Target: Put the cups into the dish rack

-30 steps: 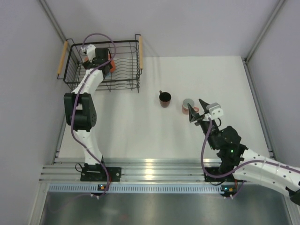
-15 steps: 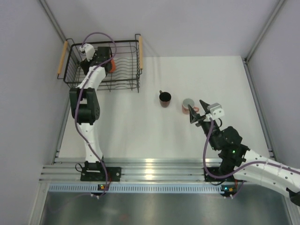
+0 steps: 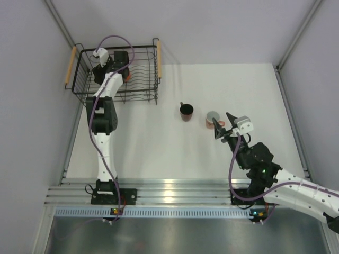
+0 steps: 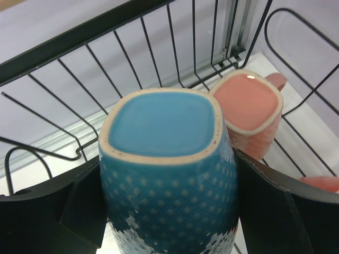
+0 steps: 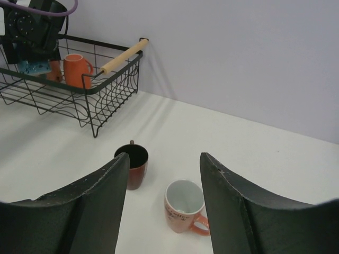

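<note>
left gripper (image 4: 169, 201): holds blue mug (image 4: 167, 132) inside dish rack (image 5: 123, 55)
right gripper (image 5: 164, 159): half open, empty
risk: lowering maybe bumps pink mug (image 4: 249, 106) in dish rack

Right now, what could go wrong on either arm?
1. The left gripper holds the blue mug upside down right beside the inverted pink mug; pulling out could knock it.
2. The right gripper is open above the upright pink mug; the dark mug stands close, so a finger might clip it.

White arms (image 3: 104, 153) with black joints (image 3: 100, 119), purple cables (image 3: 231, 159), black end effectors (image 4: 169, 201) (image 5: 164, 159).
</note>
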